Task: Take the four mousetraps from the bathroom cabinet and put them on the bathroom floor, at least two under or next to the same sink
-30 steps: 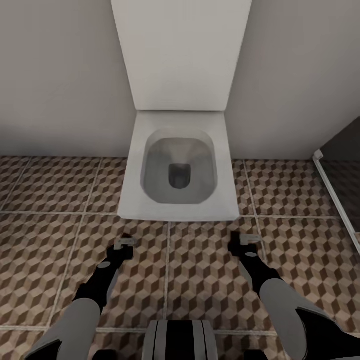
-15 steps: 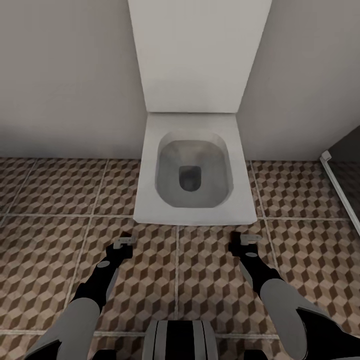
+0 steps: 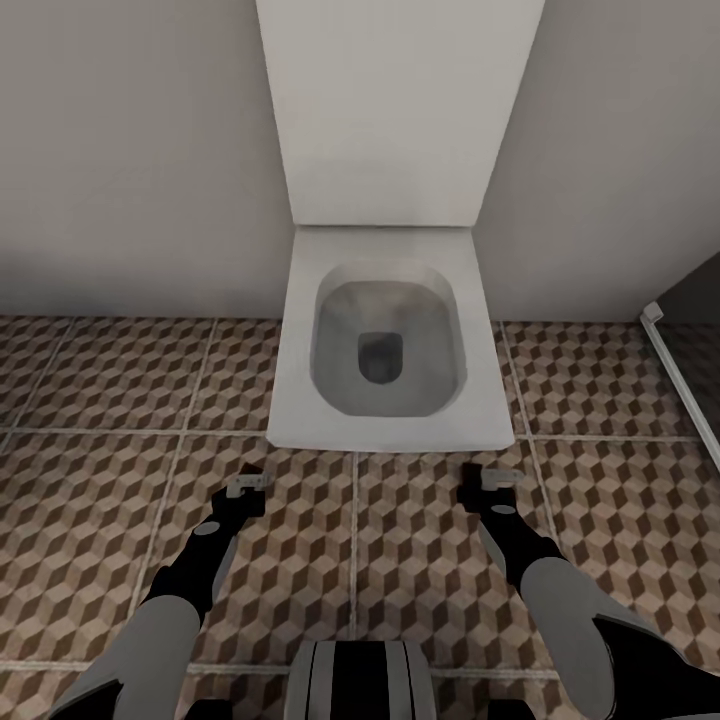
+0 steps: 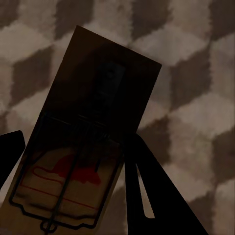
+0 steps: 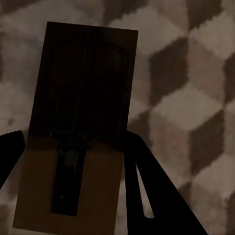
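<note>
Mousetraps sit one in each gripper: the left wrist view shows a tan wooden mousetrap (image 4: pixel 83 147) with red print and dark wire between the left gripper's (image 4: pixel 73 161) dark fingers (image 4: pixel 147 191), its jaws clamped on the board's sides. The right wrist view shows a second mousetrap (image 5: pixel 78 132), its far half in shadow, clamped the same way in the jaws of the right gripper (image 5: pixel 73 161). Both traps hang over the bathroom floor (image 3: pixel 420 560), the cube-patterned tile.

In the head view the left gripper (image 3: pixel 246 486) is at about 7 o'clock from the white toilet (image 3: pixel 385 340) and the right gripper (image 3: pixel 492 480) at about 5 o'clock, both just short of the bowl's front edge and well apart from each other. A dark shower base (image 3: pixel 700 350) lies at 3 o'clock.
</note>
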Motion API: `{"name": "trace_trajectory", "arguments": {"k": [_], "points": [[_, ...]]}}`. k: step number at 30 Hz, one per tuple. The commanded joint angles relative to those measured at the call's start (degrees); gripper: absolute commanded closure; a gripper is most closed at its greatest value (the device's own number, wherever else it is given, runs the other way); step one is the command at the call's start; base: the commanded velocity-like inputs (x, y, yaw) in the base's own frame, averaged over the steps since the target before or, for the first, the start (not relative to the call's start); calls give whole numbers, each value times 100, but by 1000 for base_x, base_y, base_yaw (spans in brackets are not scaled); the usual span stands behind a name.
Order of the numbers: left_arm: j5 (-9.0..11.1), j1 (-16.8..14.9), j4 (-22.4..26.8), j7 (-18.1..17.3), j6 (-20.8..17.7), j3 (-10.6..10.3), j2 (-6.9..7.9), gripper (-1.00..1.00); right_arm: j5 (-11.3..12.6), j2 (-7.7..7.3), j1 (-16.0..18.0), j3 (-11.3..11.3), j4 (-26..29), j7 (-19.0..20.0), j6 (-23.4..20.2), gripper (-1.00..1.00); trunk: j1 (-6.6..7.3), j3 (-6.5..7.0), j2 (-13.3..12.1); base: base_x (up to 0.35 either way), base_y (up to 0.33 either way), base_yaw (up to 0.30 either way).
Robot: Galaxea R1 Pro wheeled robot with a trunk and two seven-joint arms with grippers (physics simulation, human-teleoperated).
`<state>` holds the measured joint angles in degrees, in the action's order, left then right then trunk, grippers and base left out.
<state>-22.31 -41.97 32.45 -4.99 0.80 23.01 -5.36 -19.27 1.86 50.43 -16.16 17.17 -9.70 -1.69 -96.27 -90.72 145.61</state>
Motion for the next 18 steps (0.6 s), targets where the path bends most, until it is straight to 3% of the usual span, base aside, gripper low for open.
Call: {"name": "trace_trajectory", "arguments": {"k": [1, 9, 14, 18], "points": [[-47, -4, 7, -74, 8, 49, -9, 100, -41, 3, 2, -28, 5, -14, -15, 100, 1, -3, 1, 14, 0, 0], [-53, -3, 7, -75, 8, 39, -9, 100, -56, -46, 2, -26, 5, -14, -9, 100, 1, -3, 1, 5, 0, 0], [-51, -4, 13, -78, 8, 45, -6, 100, -52, -347, 2, -35, 0, -14, -14, 100, 1, -3, 1, 0, 0, 0], [-46, -4, 15, -74, 8, 51, -8, 100, -51, -391, 2, -36, -13, -14, -15, 100, 1, -3, 1, 0, 0, 0]]}}
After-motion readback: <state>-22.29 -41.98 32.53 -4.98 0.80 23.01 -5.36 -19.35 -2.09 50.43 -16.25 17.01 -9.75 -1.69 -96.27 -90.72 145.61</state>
